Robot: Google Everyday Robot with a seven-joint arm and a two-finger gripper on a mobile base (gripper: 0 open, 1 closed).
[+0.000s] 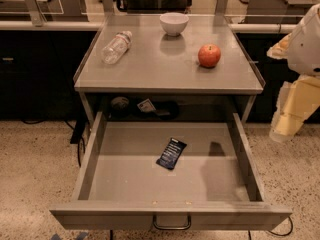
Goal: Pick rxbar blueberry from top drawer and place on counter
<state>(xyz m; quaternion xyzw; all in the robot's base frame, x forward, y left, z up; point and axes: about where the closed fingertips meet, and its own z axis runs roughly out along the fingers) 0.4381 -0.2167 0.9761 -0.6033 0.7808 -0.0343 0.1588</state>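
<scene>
The rxbar blueberry (171,153), a small dark navy bar with white print at its far end, lies flat near the middle of the open top drawer (100,184). The drawer is pulled fully out below the counter (150,69), and its loop handle (172,225) shows on the front panel. My arm comes in at the right edge. Its pale gripper (286,121) hangs outside the drawer's right wall, to the right of and above the bar, holding nothing that I can see.
On the counter lie a clear plastic bottle (116,47) at the left, a white bowl (174,23) at the back and a red apple (209,55) at the right. Dark cabinets flank the counter. Cables run on the speckled floor (35,159).
</scene>
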